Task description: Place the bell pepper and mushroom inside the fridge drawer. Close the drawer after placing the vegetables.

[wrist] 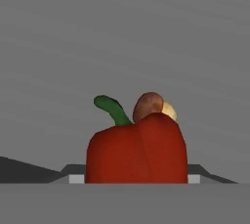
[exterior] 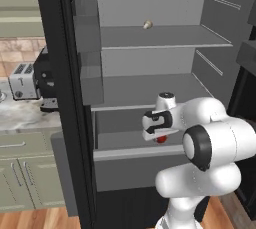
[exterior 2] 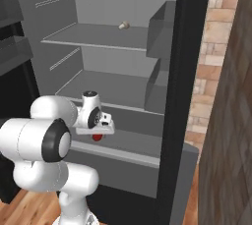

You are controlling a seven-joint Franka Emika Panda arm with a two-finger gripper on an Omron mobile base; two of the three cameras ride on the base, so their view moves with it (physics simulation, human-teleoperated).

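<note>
From here I read the gripper (exterior: 160,135) as closed around the bell pepper (wrist: 136,152). I'm going by the pepper sitting right at the bottom of the hand view, where the finger tips rise; they show on both sides of the pepper's red body, but I can't see the contact itself. In the left base view the bell pepper is only a small red sliver under the white hand, most of it masked by the wrist, and the right base view gives me about as little. It hangs over the open fridge drawer (exterior: 130,170), which stands pulled out from the black fridge (exterior: 60,73). I can't tell whether the pepper is touching the drawer floor or is clear of it. Behind the pepper in the hand view the mushroom (wrist: 154,108) peeks out, brown cap and a bit of pale stem, its lower half cut off by the pepper's shoulder. I can't say whether the two touch or the mushroom lies further back on the grey surface. The arm's big elbow blocks the right part of the drawer in the left base view. On the upper shelf (exterior: 165,37) sits a small tan lump (exterior: 147,24), too tiny for me to identify. A toaster (exterior: 22,80) stands on the counter to the left of the fridge.
</note>
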